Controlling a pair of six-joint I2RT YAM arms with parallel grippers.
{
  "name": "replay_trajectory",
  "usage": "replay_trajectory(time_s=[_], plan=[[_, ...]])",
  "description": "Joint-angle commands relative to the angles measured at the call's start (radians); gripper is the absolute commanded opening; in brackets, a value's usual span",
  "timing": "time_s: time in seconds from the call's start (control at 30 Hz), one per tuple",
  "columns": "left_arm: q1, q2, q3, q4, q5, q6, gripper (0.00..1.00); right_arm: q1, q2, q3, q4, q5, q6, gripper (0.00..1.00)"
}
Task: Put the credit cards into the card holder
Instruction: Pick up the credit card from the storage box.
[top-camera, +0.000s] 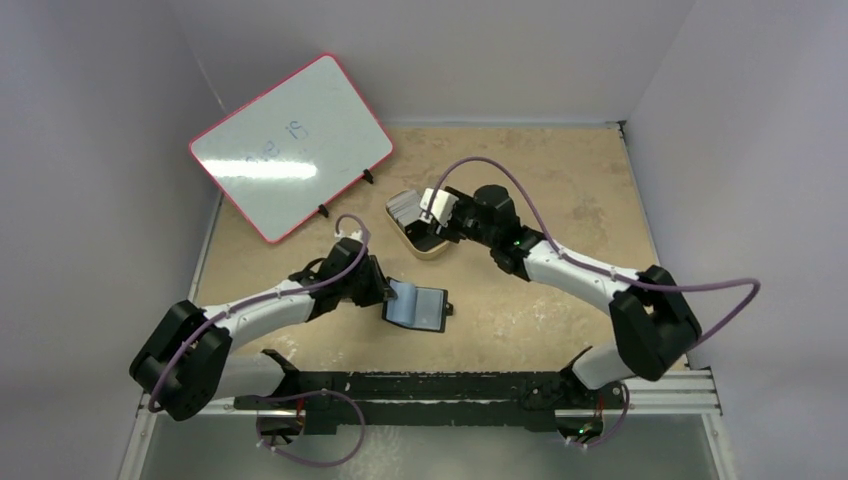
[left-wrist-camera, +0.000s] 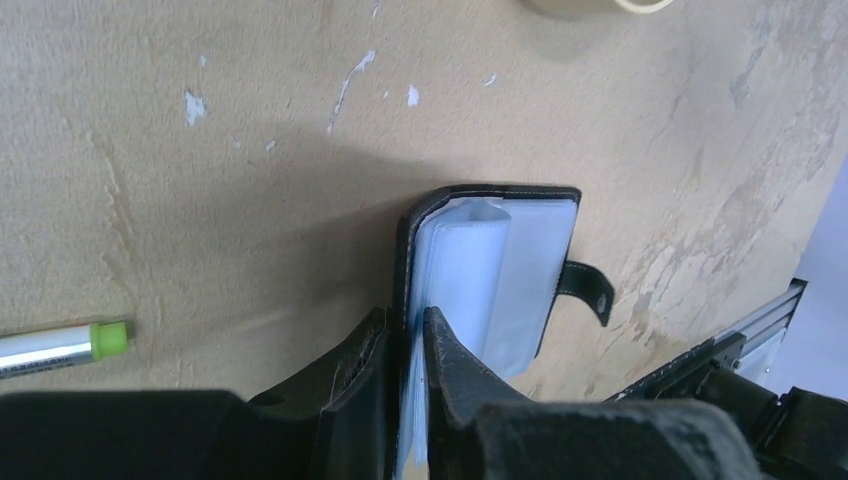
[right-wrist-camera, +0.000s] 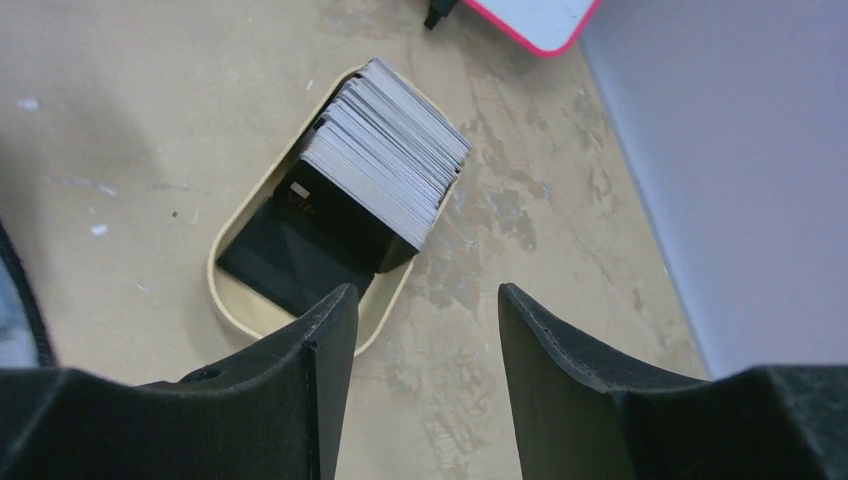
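on the worktop, left claw straddles the black folding card holder, grip unclear; right claw gapes over whitish-grey credit cards; unpinned, holder may shut

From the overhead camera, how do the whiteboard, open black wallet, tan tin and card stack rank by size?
Whiteboard is largest. Next come the open black wallet and the tan tin, too alike to rank, with the tin partly hidden. The card stack is smallest.
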Motion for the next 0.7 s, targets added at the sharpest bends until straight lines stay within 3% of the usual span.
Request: replay_trajectory(time_s=[0.0,0.2,0.47,0.67], plan=[[0.002,0.005,-0.045,0.103,0.051,-0.034,0.16,-0.053,0.085,0.171,-0.101,-0.218,-0.227,0.56],[0.002,-0.010,-0.081,0.141,0.057,-0.063,0.16,-0.057,0.269,0.336,-0.256,-0.265,-0.414,0.56],[0.001,-0.032,-0.088,0.140,0.060,-0.062,0.16,-0.056,0.394,0.464,-0.415,-0.309,-0.593,0.56],[0.001,-0.044,-0.093,0.144,0.066,-0.061,0.16,-0.049,0.444,0.481,-0.398,-0.264,-0.634,0.56]])
